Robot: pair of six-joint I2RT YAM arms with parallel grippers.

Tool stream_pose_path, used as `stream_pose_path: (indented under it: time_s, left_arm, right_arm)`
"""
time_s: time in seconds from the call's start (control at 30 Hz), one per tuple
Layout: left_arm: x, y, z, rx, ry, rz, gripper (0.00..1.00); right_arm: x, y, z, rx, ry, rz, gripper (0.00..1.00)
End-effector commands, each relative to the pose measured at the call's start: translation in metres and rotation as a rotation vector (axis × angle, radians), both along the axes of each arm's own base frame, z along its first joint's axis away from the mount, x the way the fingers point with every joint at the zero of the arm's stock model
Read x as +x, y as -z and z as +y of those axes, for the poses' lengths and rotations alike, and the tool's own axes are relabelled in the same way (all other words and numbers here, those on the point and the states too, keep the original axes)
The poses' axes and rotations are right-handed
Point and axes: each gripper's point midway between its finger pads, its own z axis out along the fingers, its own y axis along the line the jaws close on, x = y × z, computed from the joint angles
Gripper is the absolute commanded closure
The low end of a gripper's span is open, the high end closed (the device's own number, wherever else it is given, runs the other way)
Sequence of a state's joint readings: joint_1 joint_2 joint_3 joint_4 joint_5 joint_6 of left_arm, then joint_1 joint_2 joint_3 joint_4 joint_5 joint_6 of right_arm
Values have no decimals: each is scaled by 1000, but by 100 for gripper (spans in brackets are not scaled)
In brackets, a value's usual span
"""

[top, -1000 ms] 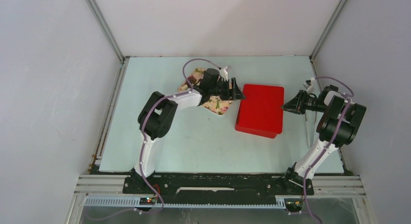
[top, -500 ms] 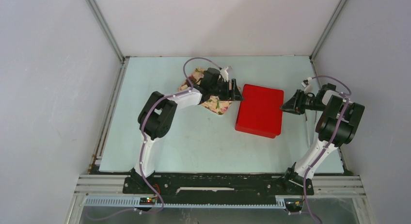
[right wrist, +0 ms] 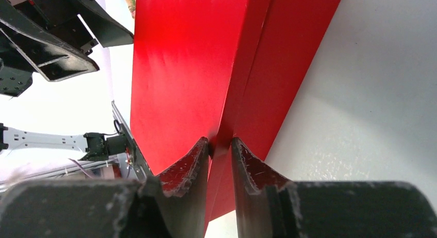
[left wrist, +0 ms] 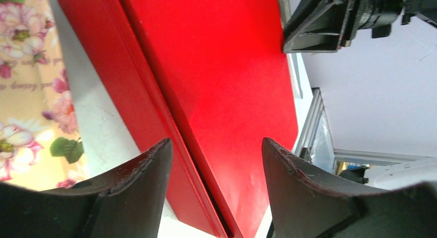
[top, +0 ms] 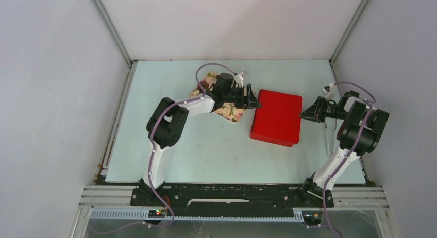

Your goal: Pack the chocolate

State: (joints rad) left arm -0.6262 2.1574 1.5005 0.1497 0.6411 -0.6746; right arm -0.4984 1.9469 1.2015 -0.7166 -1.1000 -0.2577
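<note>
A closed red box (top: pixel 276 117) lies on the right half of the table. My left gripper (top: pixel 254 100) is open at the box's left edge, its jaws (left wrist: pixel 215 142) straddling the seam between lid and base (left wrist: pixel 221 68). My right gripper (top: pixel 303 114) is at the box's right edge, shut (right wrist: pixel 220 141) on the thin rim of the red lid (right wrist: pixel 180 68). No chocolate shows in any view; it is hidden or out of view.
A floral-print tray (top: pixel 227 111) lies left of the box under my left wrist; it also shows in the left wrist view (left wrist: pixel 20 109). Grey walls enclose the table on three sides. The right arm's base stands near the right wall.
My left gripper has shifted slightly at the box's left edge. My right gripper stays on the lid's right rim. The box has barely moved.
</note>
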Motion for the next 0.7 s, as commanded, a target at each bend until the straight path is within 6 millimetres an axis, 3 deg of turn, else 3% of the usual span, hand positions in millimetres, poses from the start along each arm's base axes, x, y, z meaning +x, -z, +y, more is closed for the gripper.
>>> stream_pose_path:
  time_s: [0.0,0.33,0.67]
  left_arm:
    - [-9,-26,-10,-93,43,-4,32]
    - [-10,-17,-13,-82,50,20,32]
    - [-14,-14,-3,-41,31,10,32]
  right_arm:
    - [4,-12,4,-1,-43,-84,76]
    - [1,-35,15,82,-90,-209,77]
    - [-3,-46,11,123,-88,-277,76]
